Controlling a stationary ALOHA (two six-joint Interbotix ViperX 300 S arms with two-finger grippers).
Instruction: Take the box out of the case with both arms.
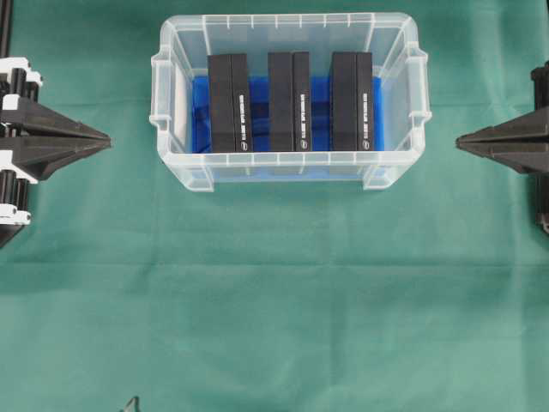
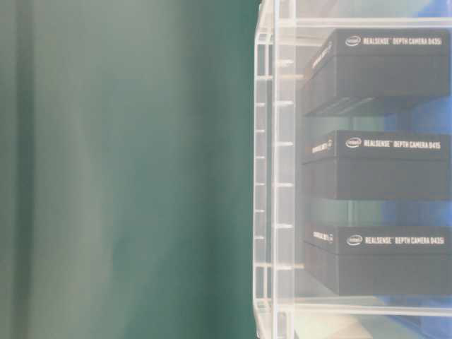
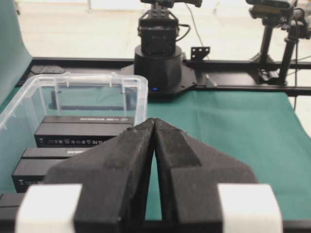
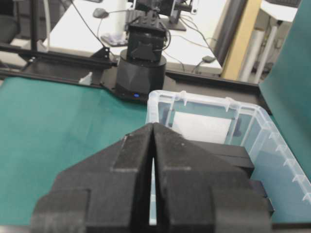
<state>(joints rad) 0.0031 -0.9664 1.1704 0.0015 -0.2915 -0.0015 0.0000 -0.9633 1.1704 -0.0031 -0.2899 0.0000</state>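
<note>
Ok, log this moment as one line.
stage: not started | case: on table, three black boxes inside | left gripper: shut, empty | right gripper: shut, empty

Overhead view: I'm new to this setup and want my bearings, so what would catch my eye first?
The clear case near the top middle of the green cloth, with three black boxes, the left box, middle box and right box, side by side on its blue lining. Next, the left gripper and right gripper, both shut, pointing at it from the edges.
</note>
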